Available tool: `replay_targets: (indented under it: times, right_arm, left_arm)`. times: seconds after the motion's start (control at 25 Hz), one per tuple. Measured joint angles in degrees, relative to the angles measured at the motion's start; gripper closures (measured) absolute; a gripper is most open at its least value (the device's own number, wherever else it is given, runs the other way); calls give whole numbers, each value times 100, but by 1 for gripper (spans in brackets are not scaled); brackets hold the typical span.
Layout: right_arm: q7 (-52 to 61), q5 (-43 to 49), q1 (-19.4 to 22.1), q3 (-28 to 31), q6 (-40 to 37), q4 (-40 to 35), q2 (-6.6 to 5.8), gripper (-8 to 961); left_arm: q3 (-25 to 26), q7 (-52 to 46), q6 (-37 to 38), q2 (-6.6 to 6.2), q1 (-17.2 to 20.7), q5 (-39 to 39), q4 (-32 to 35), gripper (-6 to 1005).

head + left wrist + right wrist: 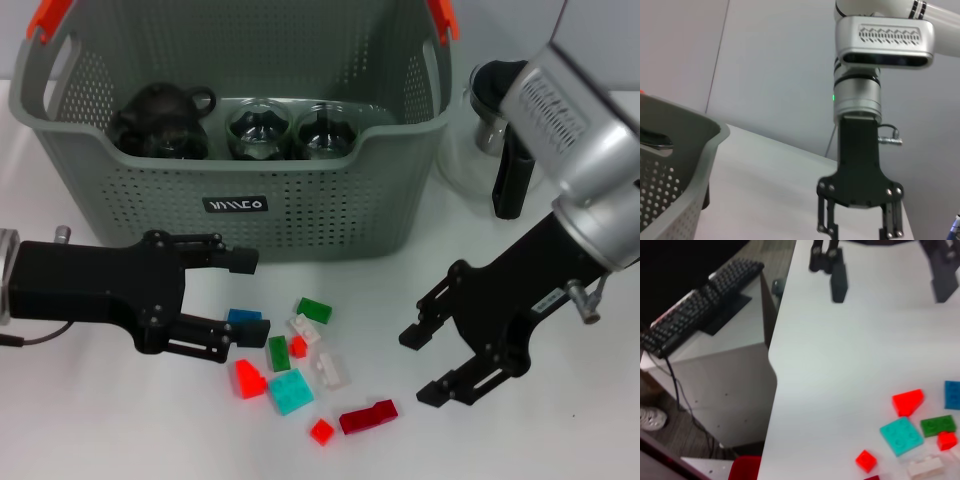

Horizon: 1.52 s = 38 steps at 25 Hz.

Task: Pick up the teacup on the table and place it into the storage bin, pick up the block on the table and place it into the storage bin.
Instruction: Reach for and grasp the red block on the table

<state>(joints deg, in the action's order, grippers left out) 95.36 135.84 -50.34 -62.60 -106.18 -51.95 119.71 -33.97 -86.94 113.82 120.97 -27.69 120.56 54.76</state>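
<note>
glossy plastic blocks (300, 365) litter the smooth white tabletop (120, 420) between two spread, empty grippers, left gripper (245, 296) and right gripper (424, 363), before the perforated grey storage bin (240, 170).

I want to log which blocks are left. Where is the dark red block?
In the head view the dark red block lies on the table, near the front edge, beside a small red block and before the open right gripper.

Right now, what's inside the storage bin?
Inside the storage bin, against its near wall: a dark teapot and two clear glass cups. The wall hides their lower parts and the bin floor. No blocks visible in there.
</note>
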Motion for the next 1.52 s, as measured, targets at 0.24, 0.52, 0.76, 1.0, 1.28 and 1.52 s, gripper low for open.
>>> replay_targets:
  times: [0.24, 0.52, 0.76, 1.0, 1.28, 1.52]
  right_arm:
    - [93, 17, -90, -442, 282, 249, 48, 315]
    - [159, -25, -219, -951, 621, 476, 87, 315]
    - [202, -290, -281, -1751, 1114, 586, 108, 315]
    - [243, -513, -297, -2490, 1630, 584, 113, 316]
    - [295, -623, -282, -3107, 2171, 591, 121, 315]
    - [364, -633, -289, -3623, 2519, 571, 125, 316]
  left_arm:
    - [-30, 72, -151, 4, 2, 142, -78, 108]
    - [60, 215, -263, -25, 9, 381, -102, 108]
    - [136, 307, -316, -32, 10, 391, -247, 109]
    - [158, 312, -337, -30, 10, 395, -282, 109]
    - [209, 389, -384, -37, 19, 398, -350, 109]
    - [221, 447, -439, -47, 12, 399, -479, 109]
